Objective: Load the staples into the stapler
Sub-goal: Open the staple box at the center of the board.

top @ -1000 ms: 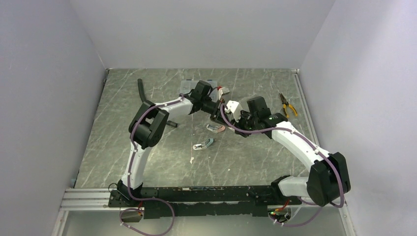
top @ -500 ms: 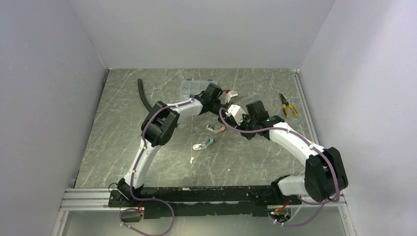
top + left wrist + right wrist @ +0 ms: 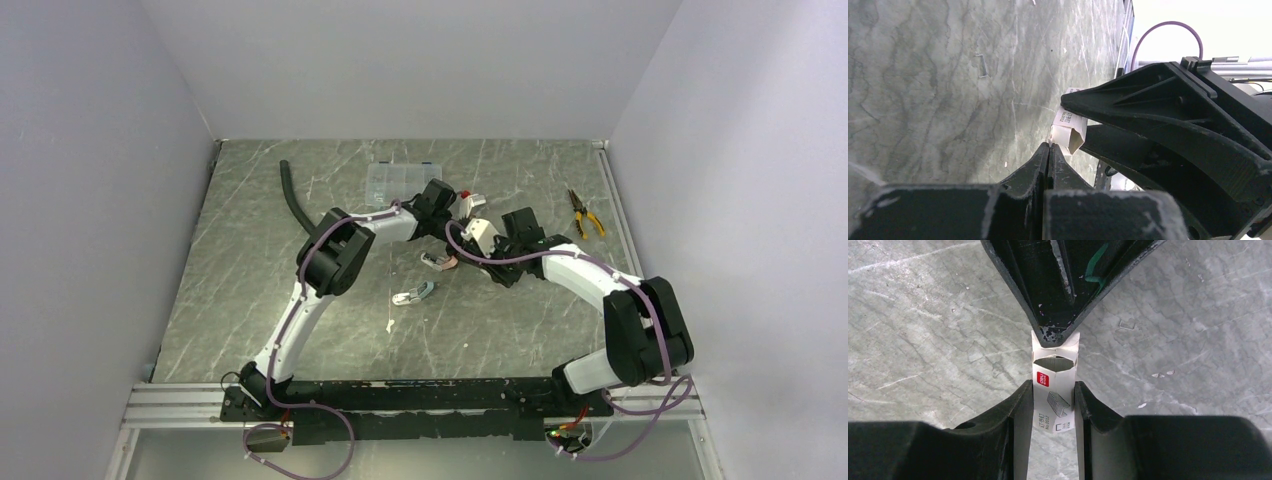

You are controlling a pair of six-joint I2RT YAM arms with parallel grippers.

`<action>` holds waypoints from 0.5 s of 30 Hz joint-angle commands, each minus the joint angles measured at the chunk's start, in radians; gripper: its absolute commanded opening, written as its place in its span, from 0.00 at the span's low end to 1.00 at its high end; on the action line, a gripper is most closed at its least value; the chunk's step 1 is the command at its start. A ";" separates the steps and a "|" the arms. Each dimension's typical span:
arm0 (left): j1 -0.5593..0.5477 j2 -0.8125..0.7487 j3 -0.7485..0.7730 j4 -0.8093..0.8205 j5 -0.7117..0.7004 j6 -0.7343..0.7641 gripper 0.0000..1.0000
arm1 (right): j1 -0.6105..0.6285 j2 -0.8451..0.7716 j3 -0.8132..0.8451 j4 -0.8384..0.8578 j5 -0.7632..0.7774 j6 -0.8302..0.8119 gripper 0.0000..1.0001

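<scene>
My right gripper (image 3: 1053,390) is shut on a small white carton (image 3: 1054,395) with a red mark and holds it above the table. Its open end shows grey staples (image 3: 1054,361) inside. My left gripper (image 3: 1049,146) is shut on the carton's end flap (image 3: 1058,131); its fingertips (image 3: 1053,335) meet the carton from the far side. In the top view both grippers, left (image 3: 458,203) and right (image 3: 482,222), meet at the carton (image 3: 470,203) in the middle back of the table. Two mini staplers (image 3: 438,261) (image 3: 414,294) lie nearer. A loose staple (image 3: 1127,325) lies on the table.
A clear plastic organiser box (image 3: 403,178) sits at the back. A black tube (image 3: 292,195) lies at the back left. Yellow-handled pliers (image 3: 585,213) lie at the back right. A small white scrap (image 3: 389,325) lies in front of the staplers.
Both grippers, together at the carton, have shifted to the right. The left arm has stretched out further and the right arm has folded in. The staplers have not moved.
</scene>
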 commanded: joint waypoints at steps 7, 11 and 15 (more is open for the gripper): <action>0.013 0.019 0.077 -0.013 -0.017 0.024 0.03 | -0.053 0.019 -0.038 -0.025 0.006 -0.043 0.32; 0.013 0.033 0.097 -0.024 -0.024 0.027 0.03 | -0.066 0.036 -0.043 -0.021 0.004 -0.050 0.33; 0.013 0.047 0.118 -0.039 -0.033 0.035 0.03 | -0.076 0.057 -0.044 -0.015 0.010 -0.056 0.35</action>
